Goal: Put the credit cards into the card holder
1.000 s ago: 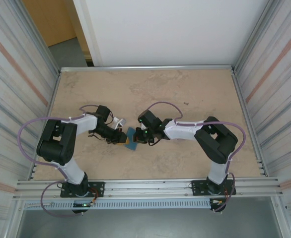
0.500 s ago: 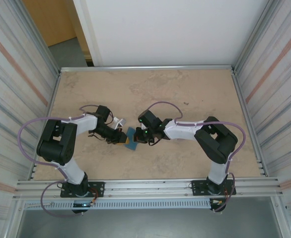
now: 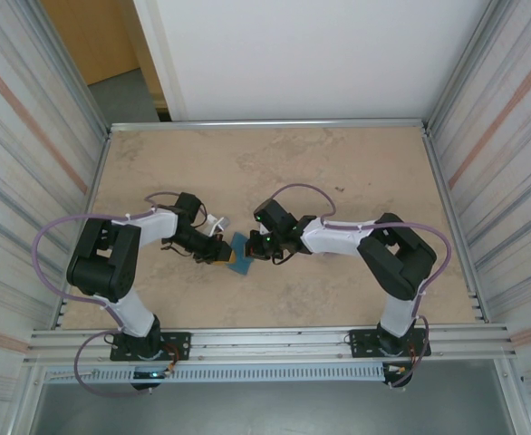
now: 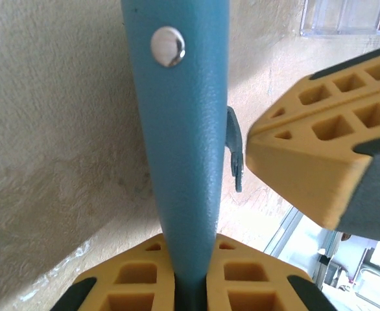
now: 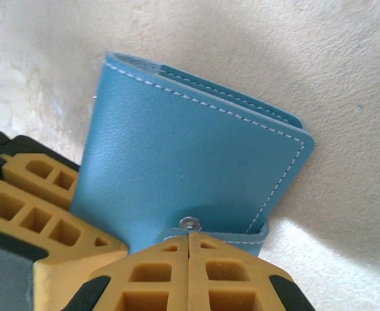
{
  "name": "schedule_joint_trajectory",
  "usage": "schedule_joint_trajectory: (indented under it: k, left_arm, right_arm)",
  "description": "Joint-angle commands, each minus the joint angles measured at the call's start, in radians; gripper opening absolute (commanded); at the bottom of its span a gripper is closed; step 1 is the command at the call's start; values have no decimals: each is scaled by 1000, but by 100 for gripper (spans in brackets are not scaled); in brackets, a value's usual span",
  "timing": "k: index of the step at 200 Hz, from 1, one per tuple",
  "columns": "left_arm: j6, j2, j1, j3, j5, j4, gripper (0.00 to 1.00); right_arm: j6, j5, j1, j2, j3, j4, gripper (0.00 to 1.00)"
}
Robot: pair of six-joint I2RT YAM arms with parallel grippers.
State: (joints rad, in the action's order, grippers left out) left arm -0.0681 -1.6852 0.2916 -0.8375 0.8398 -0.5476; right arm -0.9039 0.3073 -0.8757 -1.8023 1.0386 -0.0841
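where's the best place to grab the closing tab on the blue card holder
Pinch the tab's free end, coming in from the right end effector's side. The left end effector holds the card holder edge-on, and the tab stands off its face there.

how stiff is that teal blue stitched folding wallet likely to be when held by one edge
Probably fairly stiff: the teal-blue stitched folding wallet sticks straight out of the left jaws without sagging. Its pebbled surface likely grips well. The small closing tab juts out and might snag.

Both arms reach inward – left gripper [image 4: 189,265] clamped, right gripper [image 5: 189,245] closed.
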Motion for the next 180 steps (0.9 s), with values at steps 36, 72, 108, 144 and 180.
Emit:
schedule_joint_trajectory:
  k: [36, 72, 108, 144, 180]
  left_arm:
    - [-85, 47, -1, 72, -2, 46, 0]
    - [-81, 69, -1, 89, 2, 68, 0]
    - [-84, 79, 0, 99, 16, 75, 0]
    - [-91, 84, -1, 102, 21, 78, 0]
    - [-92, 84, 1, 103, 27, 78, 0]
  right_arm:
    - [11, -4, -24, 51, 6, -19, 0]
    - [7, 5, -19, 4, 22, -10, 0]
    - [6, 13, -16, -17, 38, -8, 0]
    - [7, 9, -14, -29, 39, -11, 0]
    - [5, 2, -11, -40, 41, -13, 0]
